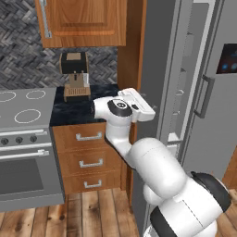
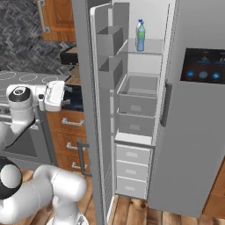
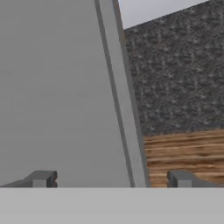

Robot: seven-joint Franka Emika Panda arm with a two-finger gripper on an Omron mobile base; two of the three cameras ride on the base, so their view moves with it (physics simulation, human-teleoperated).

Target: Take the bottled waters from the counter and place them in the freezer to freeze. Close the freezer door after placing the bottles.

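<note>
Gripper: the gripper [image 3: 111,179] is nearest, its two dark fingertips spread wide apart with nothing between them, facing the outer face of the door.
Arm: the white arm [image 1: 157,171] bends up from the base, its hand just beside the door's outer side.
Freezer door: the tall plain grey freezer door [image 2: 85,110] stands swung open, its edge running upright between the fingertips in the hand view; grey bins line its inner face.
Door handling: it looks stiff, heavy and smooth-faced. My judgement is that a flat push on the outer face near the free edge would turn it best; the slick panel offers nothing to pinch.
Counter: the black stone counter [image 1: 76,110] lies left of the door, over wooden drawers, with a coffee machine [image 1: 75,76] at its back.
Freezer: the freezer [image 2: 140,110] is open, white inside, with grey drawers lower down.
Bottles: both bottles [image 2: 140,36] stand upright on a high shelf, far inside, close together.
Bottle handling: they look light, rigid and likely slippery; grip around the body.
Task stage: shutting the door appears to remain.
</note>
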